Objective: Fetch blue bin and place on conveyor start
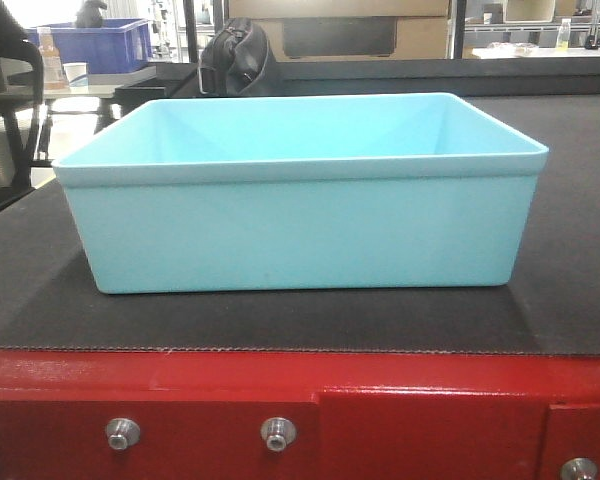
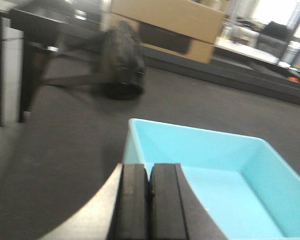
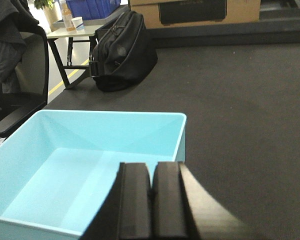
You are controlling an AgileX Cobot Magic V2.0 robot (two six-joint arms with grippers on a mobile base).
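Observation:
The pale aqua-blue bin [image 1: 300,220] stands upright and empty on the black textured belt [image 1: 570,250], just behind the red frame edge with silver bolts [image 1: 300,400]. Neither gripper shows in the front view. In the left wrist view my left gripper [image 2: 150,167] is shut, its pads together over the near left corner of the bin [image 2: 230,170]; this view is blurred. In the right wrist view my right gripper [image 3: 152,165] is shut with nothing between the pads, over the near right corner of the bin [image 3: 80,150].
A black bag [image 3: 122,52] lies on the belt behind the bin. A cardboard box [image 3: 195,12] stands beyond it. A black chair [image 3: 15,75] and a small table with a dark blue crate [image 1: 90,45] are off the belt's left side.

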